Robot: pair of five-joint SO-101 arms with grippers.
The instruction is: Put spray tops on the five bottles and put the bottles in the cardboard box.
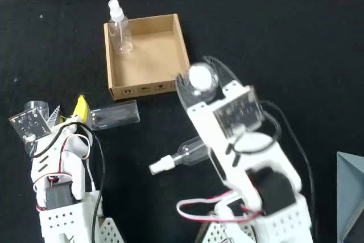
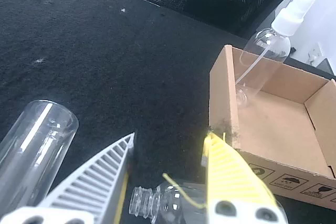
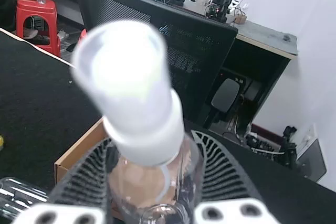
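Pinching a clear plastic bottle [image 3: 131, 87] just below its white spray top, the right gripper [image 1: 196, 72] holds it upright beside the near right corner of the cardboard box [image 1: 183, 44]. Its two fingers are dark, curved and ribbed, pressed against the bottle's shoulders. From the right wrist view the frosted round cap hides most of the bottle body.

The box is shallow, square and brown, with printed symbols on its near wall. One boxed bottle [image 1: 121, 35] stands in its far left corner, smooth and transparent, with its thin dip tube visible inside and its white sprayer rising above the rim.

On the black, slightly fuzzy tabletop [image 1: 296, 38], a lying bottle [image 1: 187, 153] with a white sprayer rests on its side; the right arm covers its base end.

The left gripper [image 2: 170, 140] is spread, one finger grey-white and ribbed, the other yellow. An uncapped bottle [image 1: 116, 115] lies on its side in front of the box's near wall, and its threaded neck shows between the two fingers. Whether either finger touches it cannot be told, since the yellow one covers part of the body. A clear cylinder [image 2: 31, 145] with a rounded end sits just beside the ribbed finger; its other end is cut off, so a top cannot be made out.

A grey angular shape [image 1: 350, 197] is cropped at the tabletop's right edge.
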